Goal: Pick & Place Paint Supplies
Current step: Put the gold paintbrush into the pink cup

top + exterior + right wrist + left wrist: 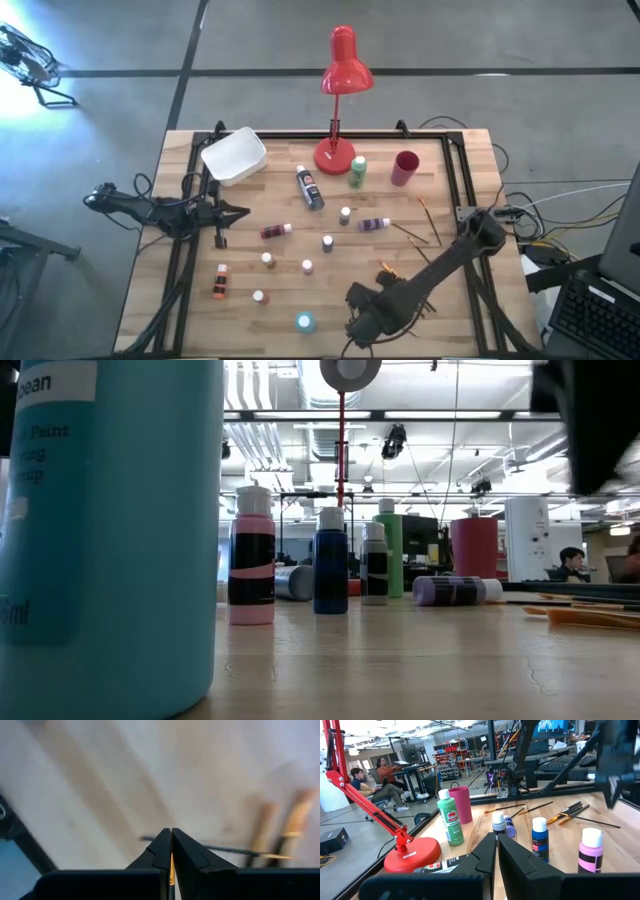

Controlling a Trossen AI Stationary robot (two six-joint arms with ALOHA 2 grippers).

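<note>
A wooden table (190,310) carries a red desk lamp (334,155) at twelve o'clock, with a white tub (234,155) at ten o'clock and a green bottle (358,171) and red cup (405,167) at one o'clock. Small paint bottles stand or lie scattered about the centre, including a blue-labelled one (310,188) lying just beside the lamp base and a purple one (374,224) on its side. A teal bottle (304,321) stands at six o'clock, an orange one (219,282) lies at eight o'clock, and thin paintbrushes (432,219) lie at three o'clock.

On the teal bottle (110,530) close before my low camera I read only fragments: "ean", "Paint" and "ml". The labels on the other bottles are too small to read.
</note>
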